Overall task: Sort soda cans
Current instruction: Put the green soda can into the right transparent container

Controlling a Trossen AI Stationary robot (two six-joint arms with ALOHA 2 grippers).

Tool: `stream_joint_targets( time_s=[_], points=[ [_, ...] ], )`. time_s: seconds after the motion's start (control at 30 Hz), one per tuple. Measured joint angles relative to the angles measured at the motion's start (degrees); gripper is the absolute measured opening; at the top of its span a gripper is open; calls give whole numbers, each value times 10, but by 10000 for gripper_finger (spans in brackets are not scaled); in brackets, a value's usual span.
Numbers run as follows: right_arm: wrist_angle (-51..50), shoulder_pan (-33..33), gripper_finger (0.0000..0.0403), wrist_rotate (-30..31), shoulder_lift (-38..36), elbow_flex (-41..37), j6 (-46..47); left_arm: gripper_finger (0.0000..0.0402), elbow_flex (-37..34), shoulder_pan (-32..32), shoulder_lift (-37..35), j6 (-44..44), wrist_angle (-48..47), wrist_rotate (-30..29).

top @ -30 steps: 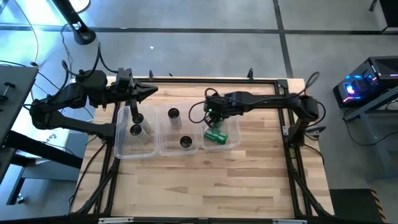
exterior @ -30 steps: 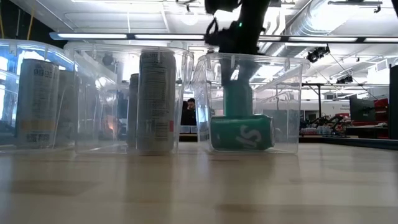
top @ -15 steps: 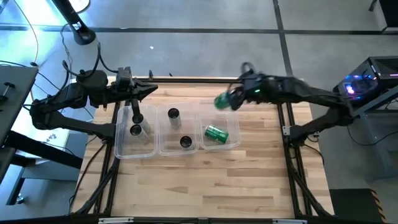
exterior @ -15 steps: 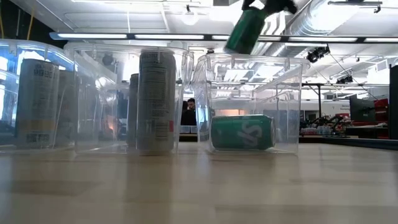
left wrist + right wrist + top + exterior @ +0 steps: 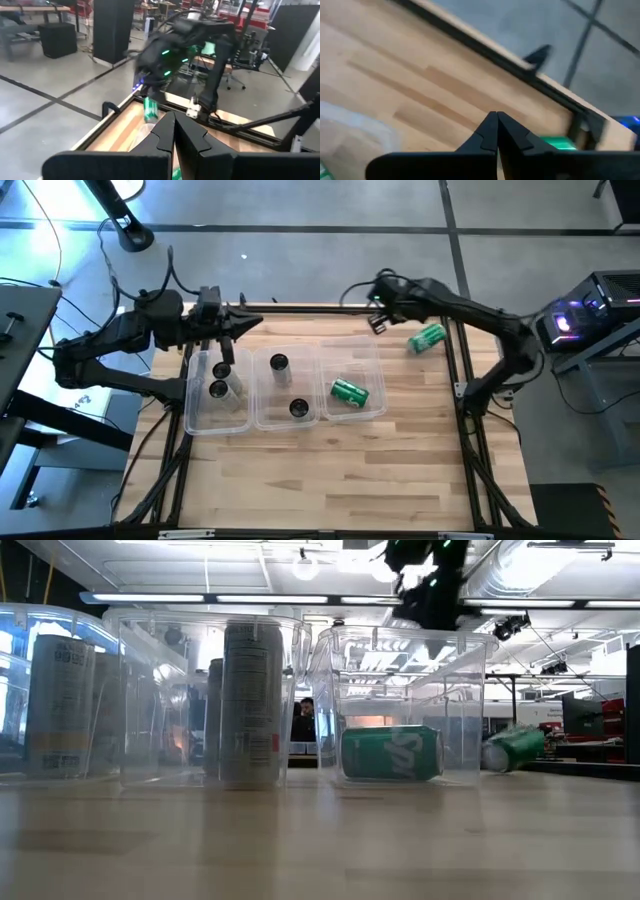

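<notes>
Three clear tubs stand in a row. The left tub (image 5: 205, 415) holds two pale silver-white cans (image 5: 218, 388) upright. The middle tub (image 5: 262, 418) holds two silver cans (image 5: 298, 408) upright. One green can (image 5: 349, 393) lies on its side in the right tub (image 5: 375, 380). A second green can (image 5: 427, 338) lies on its side on the bare table, right of the tubs; it also shows in the low view (image 5: 513, 748). My right gripper (image 5: 378, 321) is shut and empty above the table's far edge. My left gripper (image 5: 246, 323) is shut and empty above the far left.
A black frame rail (image 5: 330, 308) runs along the table's far edge under both grippers. Bare wood (image 5: 320, 480) lies between the tubs and the near edge. Lab furniture shows beyond the table in the low view.
My right gripper has lifted a green can out of the right tub, carried it up and toward the table's far right, and let it go. That can now lies on its side on the table right of the tubs. The other green can stays in the tub.
</notes>
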Motion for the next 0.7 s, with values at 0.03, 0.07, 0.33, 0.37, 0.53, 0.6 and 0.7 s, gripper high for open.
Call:
stream_joint_targets(
  time_s=[0.03, 0.07, 0.33, 0.37, 0.53, 0.6, 0.7],
  points=[
    [14, -4, 4, -16, 17, 0, -16, 0, 0, 0, 2, 0, 1, 5],
    [25, -4, 4, -32, 34, 0, -30, 0, 0, 0, 3, 0, 0, 9],
    [40, -7, 2, -52, 92, -4, -54, 0, 0, 0, 4, -7, -2, 26],
    [40, -7, 2, -53, 90, -13, -55, 0, 0, 0, 4, -6, -2, 26],
    [49, -30, 1, -57, 19, -130, -39, 0, 0, -1, 4, -6, -4, 26],
    [71, -47, 1, -79, -38, -197, -10, 0, 0, -1, 4, -6, -4, 26],
    [103, -66, 0, -117, -122, -284, 22, 0, 0, -1, 4, -6, -4, 26]
  ],
)
